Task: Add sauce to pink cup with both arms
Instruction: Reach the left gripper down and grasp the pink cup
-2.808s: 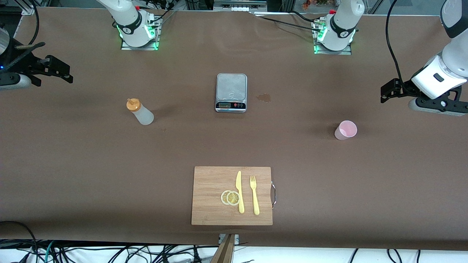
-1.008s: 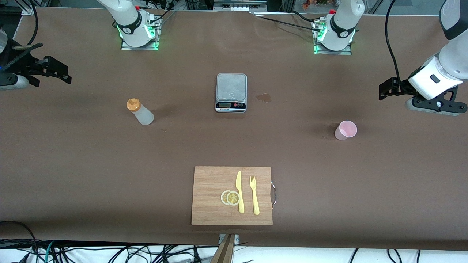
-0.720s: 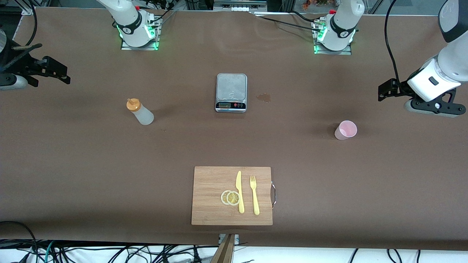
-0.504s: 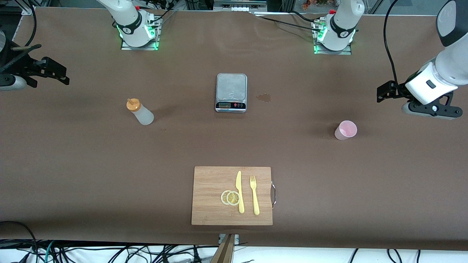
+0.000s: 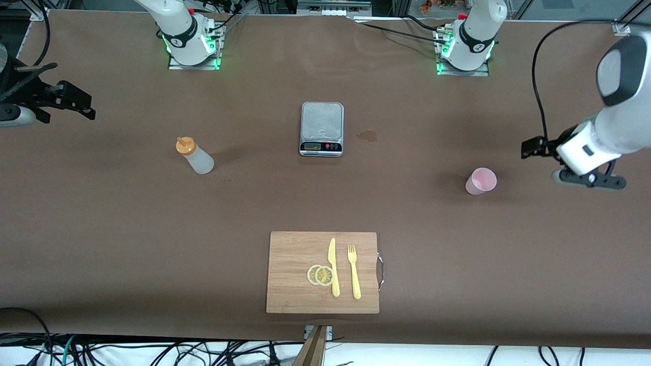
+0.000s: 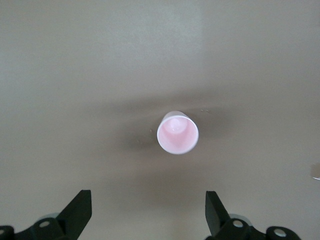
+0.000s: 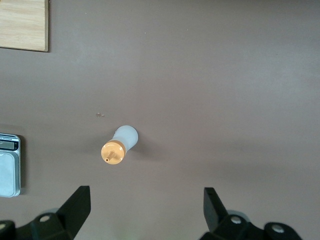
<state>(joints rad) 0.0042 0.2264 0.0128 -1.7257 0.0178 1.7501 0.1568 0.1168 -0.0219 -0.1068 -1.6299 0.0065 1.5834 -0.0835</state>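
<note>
The pink cup (image 5: 480,181) stands upright toward the left arm's end of the table, and its inside looks empty in the left wrist view (image 6: 177,132). My left gripper (image 5: 590,179) hangs over bare table beside the cup, open, with nothing between its fingers (image 6: 146,200). The sauce bottle (image 5: 195,155), whitish with an orange cap, stands toward the right arm's end. My right gripper (image 5: 15,116) hovers at that end of the table, well clear of the bottle (image 7: 120,146), and it too is open and empty (image 7: 146,197).
A kitchen scale (image 5: 322,128) sits mid-table, with a small wet stain (image 5: 367,135) beside it. Nearer the front camera lies a wooden cutting board (image 5: 295,254) carrying a yellow knife (image 5: 333,267), a fork (image 5: 354,272) and lemon slices (image 5: 320,275).
My left arm has swung its hand down over the table, closer to the pink cup. The right gripper has shifted only slightly. Both grippers stayed open.
</note>
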